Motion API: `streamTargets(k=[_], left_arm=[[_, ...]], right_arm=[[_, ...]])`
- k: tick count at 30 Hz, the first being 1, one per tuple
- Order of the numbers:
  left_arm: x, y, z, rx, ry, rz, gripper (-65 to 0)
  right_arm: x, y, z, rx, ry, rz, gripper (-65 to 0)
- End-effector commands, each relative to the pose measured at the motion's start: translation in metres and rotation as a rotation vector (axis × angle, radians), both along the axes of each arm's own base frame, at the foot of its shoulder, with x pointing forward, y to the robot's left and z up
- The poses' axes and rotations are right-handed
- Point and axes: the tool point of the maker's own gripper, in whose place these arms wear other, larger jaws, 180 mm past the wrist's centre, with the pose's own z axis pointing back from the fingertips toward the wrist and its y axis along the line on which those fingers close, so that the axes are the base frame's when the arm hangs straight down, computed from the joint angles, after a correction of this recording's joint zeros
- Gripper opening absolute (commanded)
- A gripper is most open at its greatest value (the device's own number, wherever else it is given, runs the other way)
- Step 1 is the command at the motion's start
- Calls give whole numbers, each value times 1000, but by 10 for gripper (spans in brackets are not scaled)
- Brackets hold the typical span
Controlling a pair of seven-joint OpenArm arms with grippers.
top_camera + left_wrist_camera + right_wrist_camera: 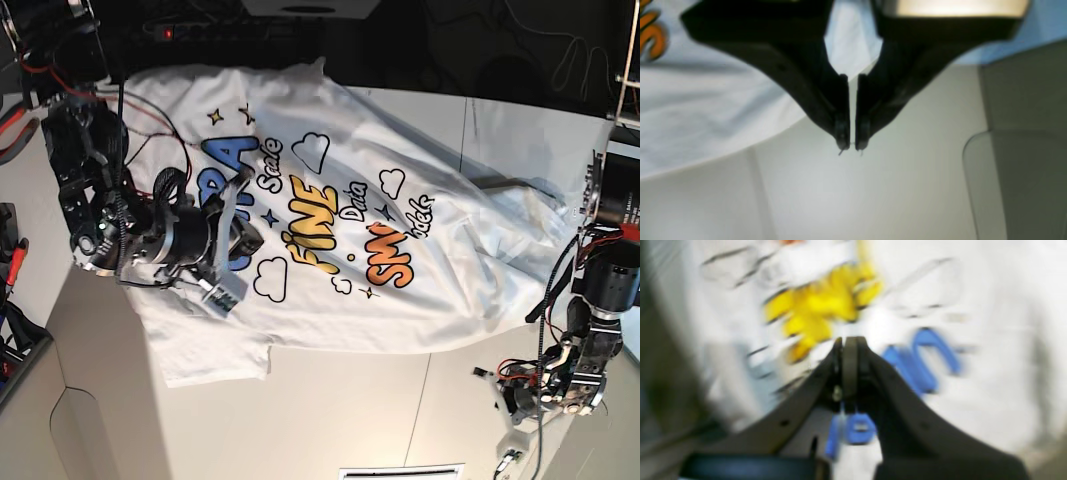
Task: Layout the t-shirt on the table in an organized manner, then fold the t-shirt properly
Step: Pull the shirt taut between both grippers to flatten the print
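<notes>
You have one t-shirt (330, 230) spread print-up on one desk (340, 410). Two arms are in view, each with one gripper: the right gripper (243, 243) sits over the t-shirt's print, and the left gripper (508, 465) sits off the cloth, over bare desk.

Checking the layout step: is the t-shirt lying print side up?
Yes, the t-shirt lies on the table with its colourful lettering facing up.
</notes>
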Motion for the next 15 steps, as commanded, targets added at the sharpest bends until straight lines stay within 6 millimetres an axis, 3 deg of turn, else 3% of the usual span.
streamTargets(k=[1,4,8,11,15], left_arm=[[4,16,18,23,-11,15,-611],[-31,51,-7,72,135,49,-611],[-75,73,-36,-14,240,40,-611],[-87,77,-44,-82,210,35,-611],[-86,68,-53,-106,163,25,-611]], right_arm=[[25,-13,21,14,-80,-68,-650],[49,-53,26,-12,-123,-232,-650],[54,-81,8,-8,-72,-337,-650],[49,-88,-20,-7,13,-369,-650],[46,-87,-49,27,78,-394,-650]])
